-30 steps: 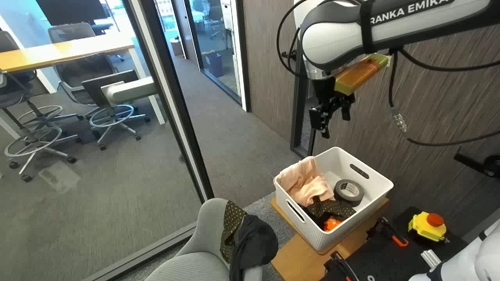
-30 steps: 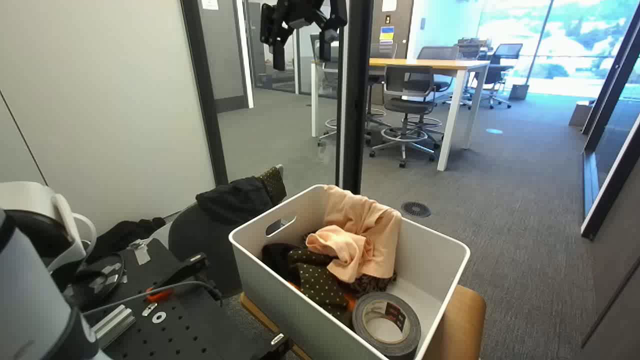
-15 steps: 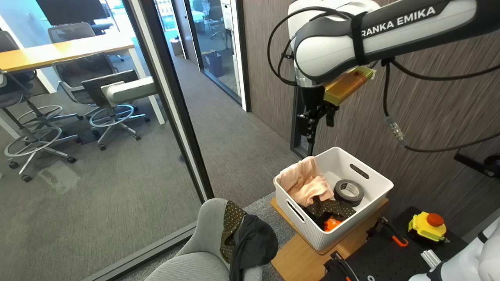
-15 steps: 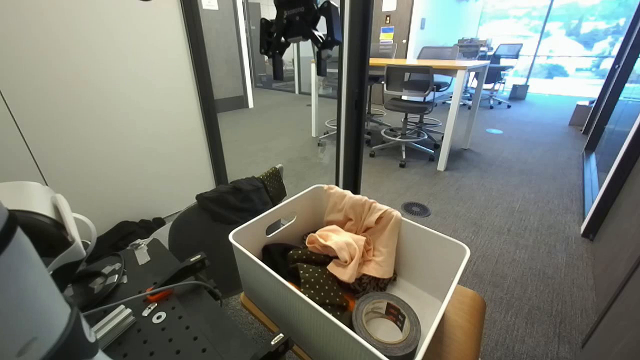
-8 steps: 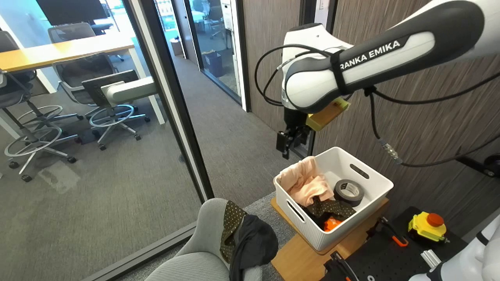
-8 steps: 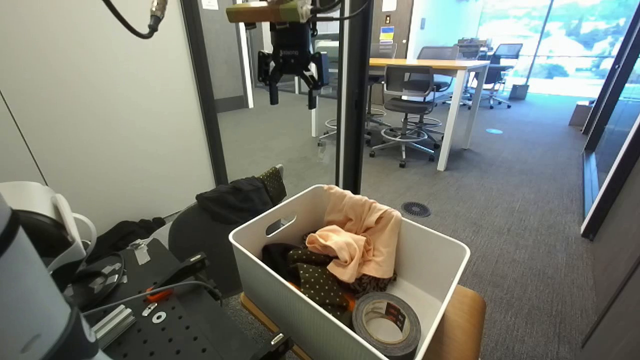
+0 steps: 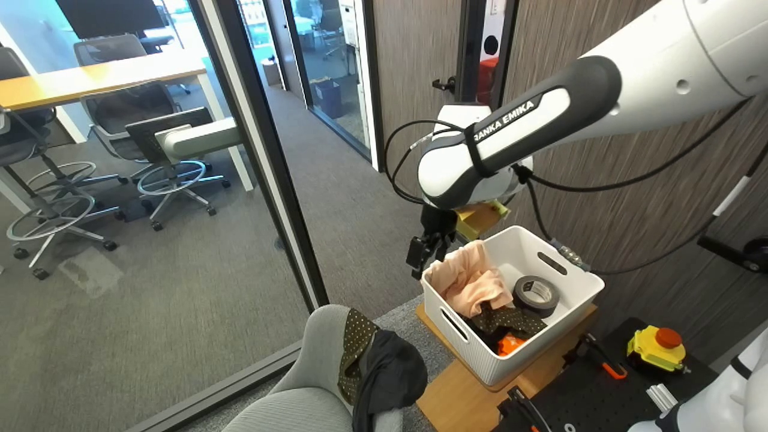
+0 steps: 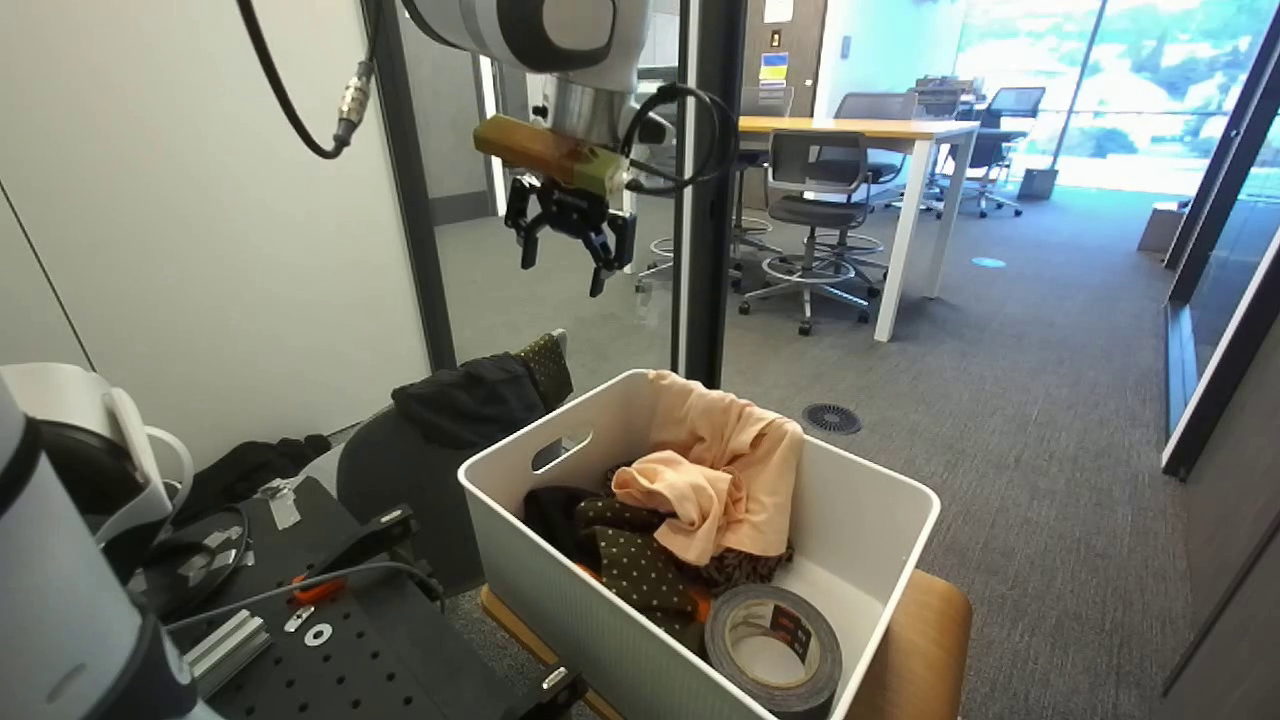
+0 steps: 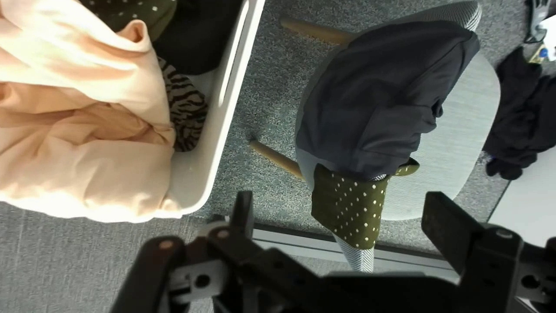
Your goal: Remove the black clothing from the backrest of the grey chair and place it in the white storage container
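Observation:
The black clothing point(image 7: 393, 366) hangs over the backrest of the grey chair point(image 7: 324, 345), with a dark dotted cloth point(image 7: 355, 345) beside it on the same backrest. The black clothing also shows in an exterior view point(image 8: 465, 400) and in the wrist view point(image 9: 386, 95). The white container point(image 7: 468, 354) stands beside the chair and also shows in the wrist view point(image 9: 226, 113). My gripper point(image 8: 563, 278) is open and empty, in the air above the level of the chair and container. In the wrist view the dotted cloth lies in line between the spread fingers point(image 9: 447, 230), well below them.
The container holds a peach cloth point(image 8: 725, 470) draped over its rim, another dotted cloth point(image 8: 645, 580) and a tape roll point(image 8: 775, 650). It stands on a wooden surface point(image 8: 930, 640). A glass wall frame point(image 7: 270, 150) rises behind the chair. A black cloth point(image 9: 521, 117) lies beyond the chair.
My gripper has come down and moved left in an exterior view, towards the chair side of the container, and has tilted slightly. The clothing, chair and container have not moved.

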